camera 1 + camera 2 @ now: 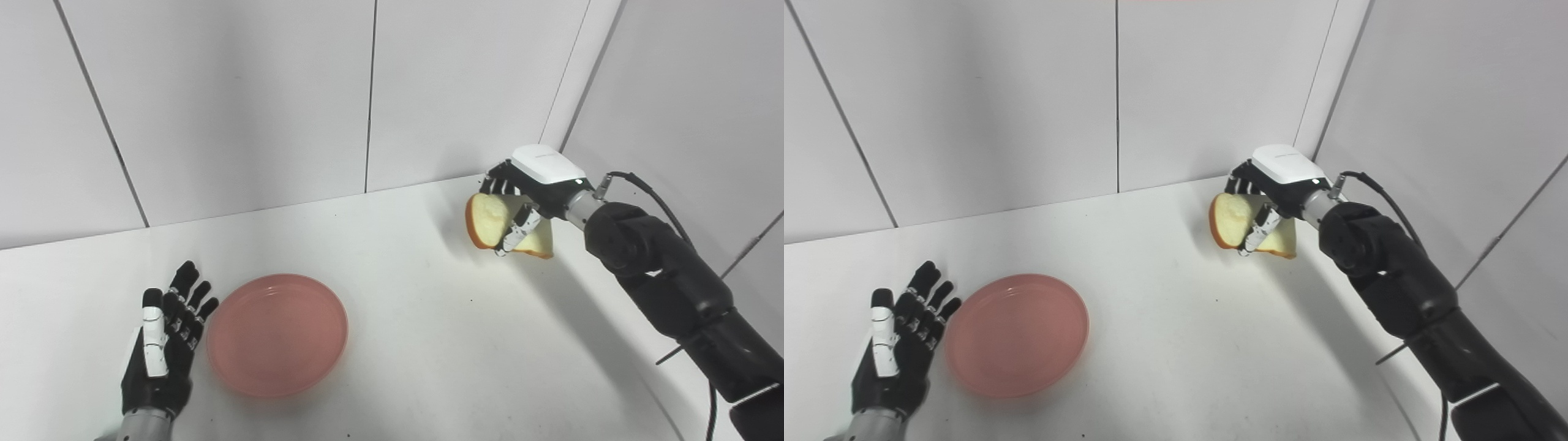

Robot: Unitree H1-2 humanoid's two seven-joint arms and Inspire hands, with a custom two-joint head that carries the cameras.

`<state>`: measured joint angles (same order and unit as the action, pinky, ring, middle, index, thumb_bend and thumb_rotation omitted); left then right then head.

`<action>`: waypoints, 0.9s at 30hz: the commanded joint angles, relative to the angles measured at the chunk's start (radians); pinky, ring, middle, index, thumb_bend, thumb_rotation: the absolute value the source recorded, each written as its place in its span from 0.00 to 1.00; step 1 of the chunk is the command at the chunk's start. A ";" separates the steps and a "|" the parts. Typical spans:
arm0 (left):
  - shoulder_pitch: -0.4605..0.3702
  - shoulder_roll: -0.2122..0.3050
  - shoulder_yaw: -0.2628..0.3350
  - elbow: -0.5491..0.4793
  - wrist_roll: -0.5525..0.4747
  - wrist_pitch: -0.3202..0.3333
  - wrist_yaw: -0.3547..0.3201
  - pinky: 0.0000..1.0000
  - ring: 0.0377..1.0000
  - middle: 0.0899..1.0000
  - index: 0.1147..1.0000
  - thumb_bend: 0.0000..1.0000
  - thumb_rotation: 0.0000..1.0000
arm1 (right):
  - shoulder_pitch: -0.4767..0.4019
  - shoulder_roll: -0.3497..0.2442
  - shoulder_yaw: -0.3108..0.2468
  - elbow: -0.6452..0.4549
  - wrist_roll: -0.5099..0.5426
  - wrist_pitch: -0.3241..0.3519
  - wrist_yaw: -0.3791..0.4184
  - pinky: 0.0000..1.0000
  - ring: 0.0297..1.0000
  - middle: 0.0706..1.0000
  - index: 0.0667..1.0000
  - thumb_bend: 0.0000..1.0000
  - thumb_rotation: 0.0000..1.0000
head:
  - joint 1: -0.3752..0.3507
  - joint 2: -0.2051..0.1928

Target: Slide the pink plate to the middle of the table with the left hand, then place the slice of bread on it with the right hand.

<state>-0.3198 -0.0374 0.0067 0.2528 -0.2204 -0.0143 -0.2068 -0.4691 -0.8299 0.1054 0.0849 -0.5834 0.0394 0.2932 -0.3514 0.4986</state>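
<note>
With the pink plate (277, 334) lying left of the table's middle, the left hand (162, 352) spread empty just beside its left rim, the right hand (520, 202) gripped the slice of bread (490, 220) aloft well right of it, placement pending; both views matched.

1. A white table (429, 343) is filling the near part of the scene, running to the far walls.
2. Pale grey wall panels (233, 104), split by thin dark seams, are standing along the far side.
3. A second panelled wall (686, 92) is closing the right, meeting the far wall at a corner.
4. Soft, even light is casting faint shadows on the tabletop.
</note>
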 commanded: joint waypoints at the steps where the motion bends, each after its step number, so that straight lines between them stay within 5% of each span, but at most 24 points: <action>1: 0.010 -0.008 -0.007 -0.011 0.009 0.012 0.013 0.91 0.96 0.99 0.89 0.74 1.00 | -0.050 -0.002 -0.013 -0.061 -0.011 -0.031 -0.032 0.37 0.42 0.45 0.45 0.53 0.00 | 0.004 0.002; 6: 0.008 -0.013 -0.012 -0.006 0.020 0.010 0.023 0.90 0.95 0.99 0.90 0.75 1.00 | -0.086 0.079 0.002 -0.144 -0.010 0.013 0.011 0.34 0.40 0.44 0.45 0.53 0.00 | 0.012 -0.002; 19: -0.006 -0.050 -0.023 0.040 0.056 -0.029 0.053 0.93 0.96 0.98 0.89 0.78 0.98 | -0.106 0.336 0.020 -0.138 0.028 -0.056 -0.086 0.37 0.42 0.44 0.46 0.53 0.00 | 0.186 0.011; 27: -0.012 -0.075 -0.040 0.075 0.061 -0.060 0.051 0.94 0.95 0.98 0.90 0.78 1.00 | -0.109 0.423 0.061 -0.134 0.046 -0.092 -0.105 0.34 0.40 0.45 0.48 0.52 0.00 | 0.286 0.029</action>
<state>-0.3349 -0.0916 -0.0247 0.3106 -0.1582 -0.0847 -0.1618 -0.5445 -0.4099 0.1685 -0.0330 -0.5479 -0.0071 0.2036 -0.0844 0.5200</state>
